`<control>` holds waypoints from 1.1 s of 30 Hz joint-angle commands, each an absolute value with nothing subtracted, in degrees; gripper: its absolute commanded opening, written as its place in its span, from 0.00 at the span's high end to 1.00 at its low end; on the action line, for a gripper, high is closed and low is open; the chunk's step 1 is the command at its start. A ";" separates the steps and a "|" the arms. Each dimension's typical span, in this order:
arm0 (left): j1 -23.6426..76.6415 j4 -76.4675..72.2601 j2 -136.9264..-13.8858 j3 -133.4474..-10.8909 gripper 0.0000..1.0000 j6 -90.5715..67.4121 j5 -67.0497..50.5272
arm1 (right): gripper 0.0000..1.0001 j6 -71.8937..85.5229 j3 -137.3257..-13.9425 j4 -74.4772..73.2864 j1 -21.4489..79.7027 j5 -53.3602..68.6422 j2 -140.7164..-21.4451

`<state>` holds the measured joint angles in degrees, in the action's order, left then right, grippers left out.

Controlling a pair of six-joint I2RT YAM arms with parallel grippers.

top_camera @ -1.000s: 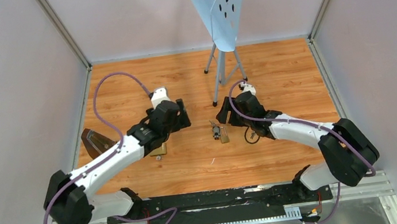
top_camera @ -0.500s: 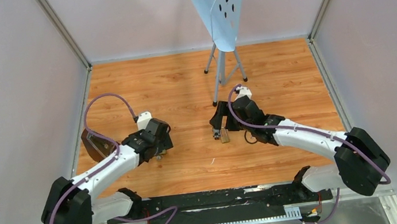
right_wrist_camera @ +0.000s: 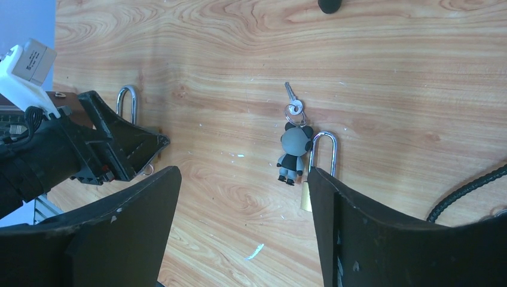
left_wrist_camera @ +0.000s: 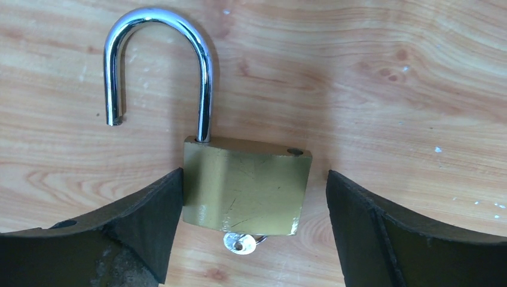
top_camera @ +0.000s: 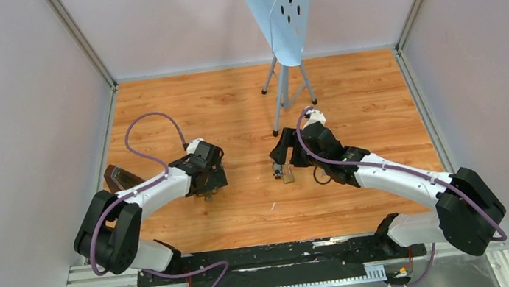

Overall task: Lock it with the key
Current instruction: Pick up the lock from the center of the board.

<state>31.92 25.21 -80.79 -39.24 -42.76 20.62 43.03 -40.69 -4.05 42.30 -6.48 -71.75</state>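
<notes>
Key (left_wrist_camera: 241, 243): one small silver key, seated in the keyhole on the near edge of a brass padlock (left_wrist_camera: 246, 188), only its rounded head showing. This padlock lies flat on the left half of the wooden table (top_camera: 231, 102). Its shackle (left_wrist_camera: 205, 89) is raised, with the free end clear of the body.

Count: two padlocks, two keys, two arms. The second padlock (right_wrist_camera: 323, 149) lies near the table's centre, its body largely hidden behind a finger of the right gripper; whether its shackle is seated cannot be told. Just left of it lies a grey bear-shaped fob (right_wrist_camera: 293, 152) on a ring with the second key (right_wrist_camera: 290, 92).

Left gripper (left_wrist_camera: 254, 179): jaws apart, straddling the brass body. One finger (left_wrist_camera: 137, 221) is touching or just beside one side of the lock, which of the two cannot be told; the other finger (left_wrist_camera: 382, 233) stands clear of the opposite side. The left arm (top_camera: 161, 188) is folded, elbow near its base.

Right gripper (right_wrist_camera: 244, 173): jaws apart, gripping nothing, above the second padlock and fob. The right arm (top_camera: 389, 174) is stretched from its base towards the centre.

Other items: a pale blue perforated stand (top_camera: 282, 6) on thin legs at the far side; a dark brown object (top_camera: 118, 178) at the left edge, nature unclear.
</notes>
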 commanded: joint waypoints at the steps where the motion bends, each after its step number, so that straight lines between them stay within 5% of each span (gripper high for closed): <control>1: 31.68 25.72 -84.02 -40.16 0.11 -38.88 16.53 | 0.22 43.94 -41.74 -3.69 42.41 -6.68 -70.87; 19: 39.59 22.64 -79.55 -41.51 1.00 -29.20 11.20 | 0.24 44.11 -42.27 -2.98 42.45 2.73 -73.45; 33: 47.26 6.57 -69.77 -34.03 1.00 -25.21 8.68 | 0.33 50.09 -43.03 7.21 43.91 15.97 -84.06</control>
<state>46.11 15.86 -75.75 -34.96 -27.51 9.47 46.74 -40.66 1.32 42.57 11.64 -80.93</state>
